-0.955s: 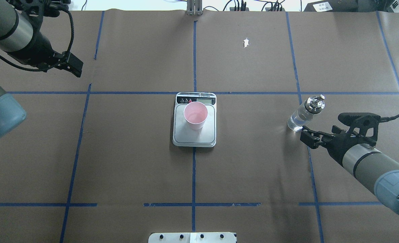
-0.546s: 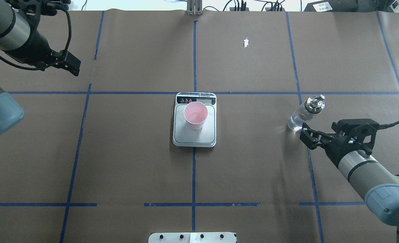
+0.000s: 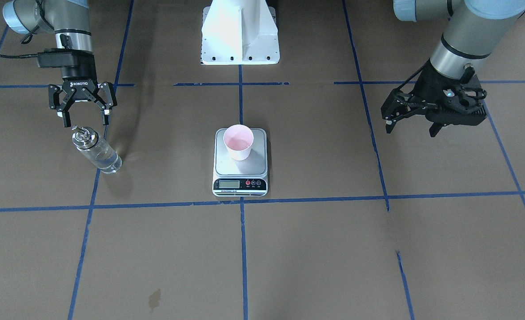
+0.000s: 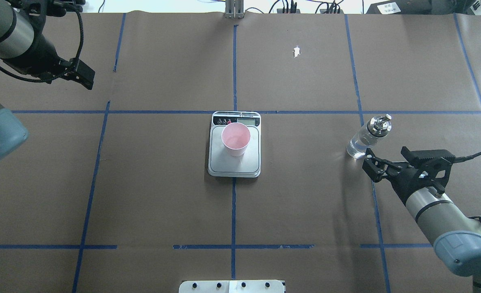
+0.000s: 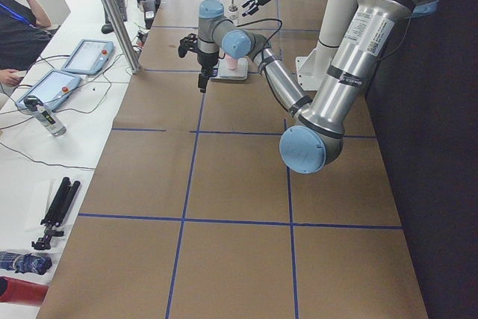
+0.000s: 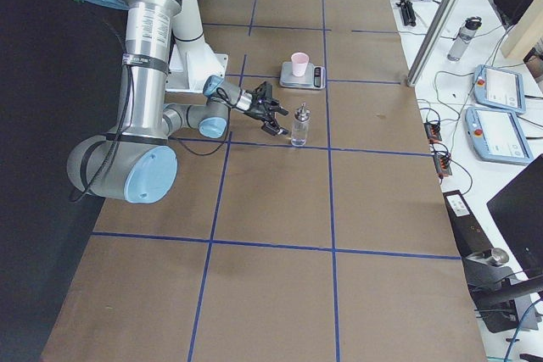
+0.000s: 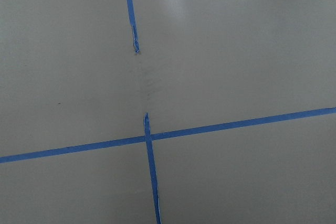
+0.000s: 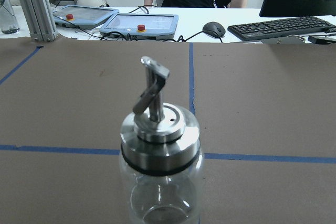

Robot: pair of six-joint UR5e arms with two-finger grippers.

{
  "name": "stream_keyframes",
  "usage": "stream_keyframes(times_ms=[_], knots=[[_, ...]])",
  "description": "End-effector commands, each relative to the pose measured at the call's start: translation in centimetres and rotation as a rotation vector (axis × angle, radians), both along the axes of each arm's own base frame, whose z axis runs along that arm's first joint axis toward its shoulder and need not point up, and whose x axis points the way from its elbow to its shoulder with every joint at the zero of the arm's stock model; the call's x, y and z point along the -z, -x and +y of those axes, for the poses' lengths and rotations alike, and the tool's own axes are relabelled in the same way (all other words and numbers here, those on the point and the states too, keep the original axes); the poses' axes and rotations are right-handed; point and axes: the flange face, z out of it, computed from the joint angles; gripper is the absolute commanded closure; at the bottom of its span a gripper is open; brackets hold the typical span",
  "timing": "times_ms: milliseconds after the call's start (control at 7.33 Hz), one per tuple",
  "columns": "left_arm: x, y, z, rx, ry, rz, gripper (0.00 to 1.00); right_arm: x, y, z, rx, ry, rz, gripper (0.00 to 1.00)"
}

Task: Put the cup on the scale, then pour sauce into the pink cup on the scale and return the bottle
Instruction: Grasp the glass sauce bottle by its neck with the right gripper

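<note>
The right hand (image 3: pixel 85 120), wide open and empty, is held just beside the upright bottle (image 3: pixel 95 150) on the bench (image 3: pixel 333 249), well apart from the cup (image 3: pixel 238 141) on the scale (image 3: pixel 226 168); the bottle's glass body should be centred in the opening and squared up before closing. The sauce (image 3: pixel 106 161) level is hard to judge through clear glass, and the scale's display cannot be read

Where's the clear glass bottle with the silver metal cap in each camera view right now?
Front-facing: clear glass bottle with silver cap at left, mid-height.
Overhead: bottle at right, mid-height.
Exterior left: bottle tiny, top centre.
Exterior right: bottle near centre, upper half.
Left wrist: not in it.
Right wrist: bottle large, bottom centre.
Shared landmark: the flat silver scale bearing the pink paper cup.
</note>
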Motion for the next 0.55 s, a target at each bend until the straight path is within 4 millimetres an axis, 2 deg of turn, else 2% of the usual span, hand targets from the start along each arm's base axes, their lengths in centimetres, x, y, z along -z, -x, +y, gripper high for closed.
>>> stream_keyframes(times_ms=[0, 273, 409], knots=[[-0.4, -0.1, -0.3, 0.001, 0.009, -0.006, 0.00, -1.1, 0.9, 0.6, -0.004, -0.014, 0.025, 0.00], [-0.5, -0.2, -0.3, 0.001, 0.012, -0.007, 0.00, -1.7, 4.2, 0.0, -0.017, -0.027, 0.031, 0.00], [-0.6, -0.3, -0.3, -0.001, 0.012, -0.007, 0.00, -2.4, 4.2, -0.2, -0.025, -0.029, 0.046, 0.00]])
